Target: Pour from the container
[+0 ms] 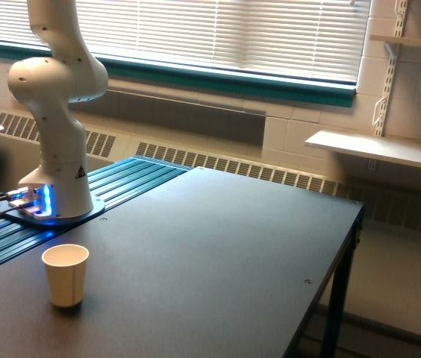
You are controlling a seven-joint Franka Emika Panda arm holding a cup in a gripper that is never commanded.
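I see only the arm base and a paper cup near the table's front edge. Gripper and container are out of view, so I cannot tell its grip; probably I must bring them over the cup.

I see the dark table mostly bare, open from its middle to the far corner and along the edge on the exterior view's right. One cream paper cup stands upright near the front edge at the exterior view's left. The arm's white base column blocks the left rear, mounted on the ribbed blue rail plate beside the table.
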